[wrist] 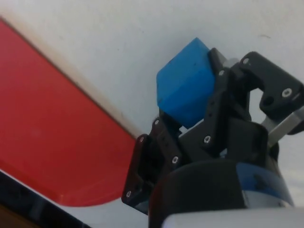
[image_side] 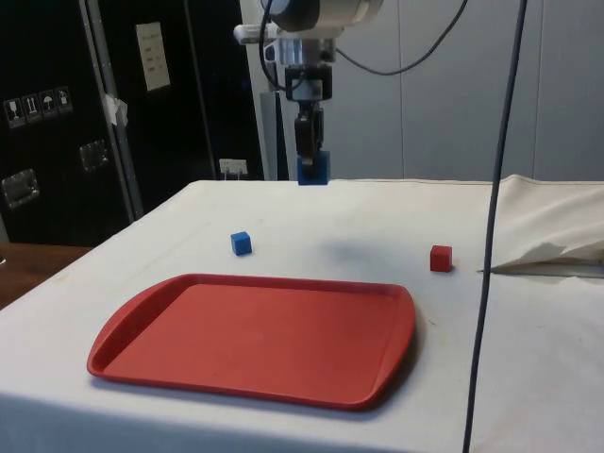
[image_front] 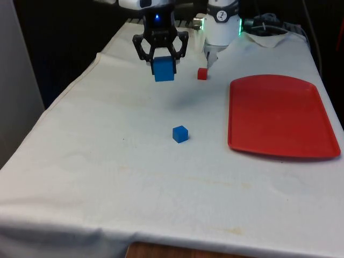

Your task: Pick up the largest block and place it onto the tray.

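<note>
Front view: the black two-finger pincer is seen clamped on the large blue cube-shaped block, which is held well above the white-clothed tabletop.

A risk is judged from the wrist view, where the block sits only between the fingertips and looks skewed. It could be twisted loose in a fast swing and dropped short of the flat red plastic tray.

With the pincer taken as the clock centre in the front view, the tray is found at about four o'clock. A small red cube lies near at three o'clock, and a small blue cube lies at six o'clock.

Three blocks and one tray are counted.
</note>
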You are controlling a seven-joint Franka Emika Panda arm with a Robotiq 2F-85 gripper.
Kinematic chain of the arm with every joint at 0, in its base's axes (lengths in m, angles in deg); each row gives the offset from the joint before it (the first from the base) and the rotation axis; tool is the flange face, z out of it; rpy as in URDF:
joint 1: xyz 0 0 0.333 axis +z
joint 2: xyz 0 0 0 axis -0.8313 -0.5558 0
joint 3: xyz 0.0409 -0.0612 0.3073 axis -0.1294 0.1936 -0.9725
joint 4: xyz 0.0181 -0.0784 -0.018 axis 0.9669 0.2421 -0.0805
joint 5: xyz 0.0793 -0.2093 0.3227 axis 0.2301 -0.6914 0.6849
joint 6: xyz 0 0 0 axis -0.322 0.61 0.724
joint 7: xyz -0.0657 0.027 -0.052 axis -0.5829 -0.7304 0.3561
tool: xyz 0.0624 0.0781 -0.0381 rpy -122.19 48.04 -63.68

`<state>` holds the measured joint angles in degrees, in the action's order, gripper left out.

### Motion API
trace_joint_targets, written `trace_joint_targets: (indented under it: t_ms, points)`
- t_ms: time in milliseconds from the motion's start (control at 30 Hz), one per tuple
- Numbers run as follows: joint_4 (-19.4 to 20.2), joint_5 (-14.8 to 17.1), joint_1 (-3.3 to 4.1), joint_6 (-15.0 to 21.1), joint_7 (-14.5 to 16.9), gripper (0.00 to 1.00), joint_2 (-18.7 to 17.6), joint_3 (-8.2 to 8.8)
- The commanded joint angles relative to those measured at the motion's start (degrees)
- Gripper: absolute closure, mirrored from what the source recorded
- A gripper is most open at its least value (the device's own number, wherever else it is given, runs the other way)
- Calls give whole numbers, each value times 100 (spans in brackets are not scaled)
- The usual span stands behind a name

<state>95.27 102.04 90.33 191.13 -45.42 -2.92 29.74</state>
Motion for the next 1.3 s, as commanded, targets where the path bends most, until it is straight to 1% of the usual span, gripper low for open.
trace_joint_targets:
  t_ms: [0,33,133,167,200,300,333,400,433,467,700,733,767,967,1000,1033,1067,1200,1233,1267]
  points:
    - [-17,-189,86,-74,-183,100,52,74]
    - [-23,-304,103,-120,-304,100,126,46]
    - [-23,-493,115,-166,-498,100,241,6]
    - [-11,-407,46,-149,-407,100,269,-52]
    - [-23,-550,115,-189,-567,100,281,-11]
    - [-17,-693,126,-218,-745,100,378,-74]
    - [-11,-756,126,-223,-842,100,424,-126]
    - [0,-791,126,-223,-928,100,447,-183]
    - [-11,-716,74,-235,-848,100,458,-223]
    - [6,-791,126,-218,-963,100,453,-212]
    - [6,-796,132,-241,-1220,100,476,-418]
    - [-6,-716,80,-241,-1106,100,458,-447]
    - [6,-802,132,-246,-1249,100,481,-447]
    - [-40,-888,155,-355,-1513,100,630,-596]
    - [-29,-762,97,-309,-1375,100,613,-630]
    - [-46,-917,155,-372,-1564,100,659,-619]
    - [-63,-997,160,-435,-1679,100,739,-670]
    - [-115,-1163,143,-602,-1931,100,934,-796]
    - [-115,-1163,143,-602,-1931,100,934,-796]
    - [-97,-1077,109,-567,-1833,100,928,-825]
